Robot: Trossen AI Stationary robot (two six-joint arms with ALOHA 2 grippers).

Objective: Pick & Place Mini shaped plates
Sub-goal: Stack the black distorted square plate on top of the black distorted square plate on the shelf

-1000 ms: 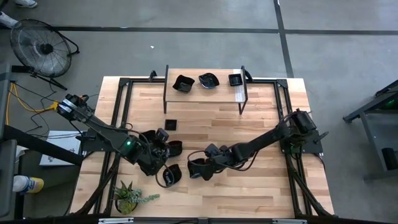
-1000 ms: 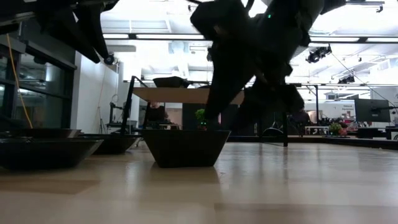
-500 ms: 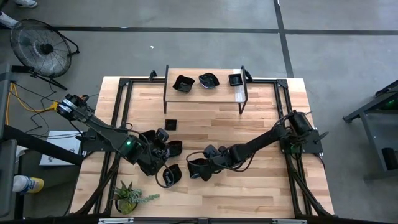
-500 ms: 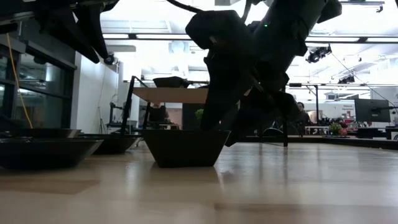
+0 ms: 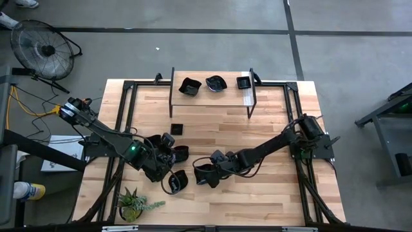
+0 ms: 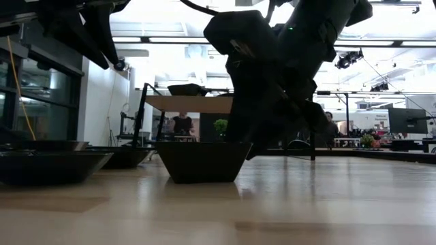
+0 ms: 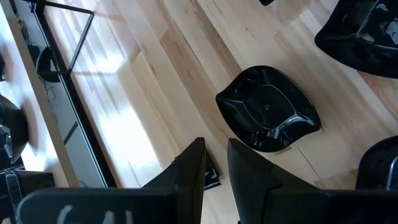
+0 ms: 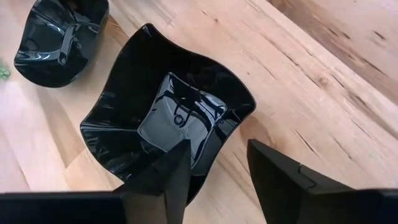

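My right gripper (image 8: 217, 165) is open over a wavy-edged black dish (image 8: 168, 112), which rests flat on the table (image 5: 205, 174). One finger stands above the dish's hollow and the other outside its rim. In the low view this dish (image 6: 201, 161) sits in front of the gripper and hides the fingertips. My left gripper (image 7: 214, 165) hovers near the table's left side (image 5: 167, 153), narrowly open with bare wood showing between its fingers. A leaf-like dish (image 7: 267, 109) lies just beyond it. More black dishes (image 5: 175, 182) (image 5: 181, 153) lie around it. My right gripper comes at the wavy dish slanting down from the table's right. One finger (image 8: 171, 165) is over the inside by the rim (image 8: 208, 158), and the other finger (image 8: 273, 171) is outside it. I cannot tell whether either one touches the dish.
A raised shelf (image 5: 212, 72) at the far edge carries three black dishes (image 5: 215, 84). A small square dish (image 5: 177, 129) lies on the table in front of it. A potted plant (image 5: 134, 204) stands at the near left corner. Bare wood lies to the right of centre.
My right gripper has come down a little toward the wavy dish and shifted slightly toward the table's left. It is still moving slowly and closing its fingers. The dish has not moved.
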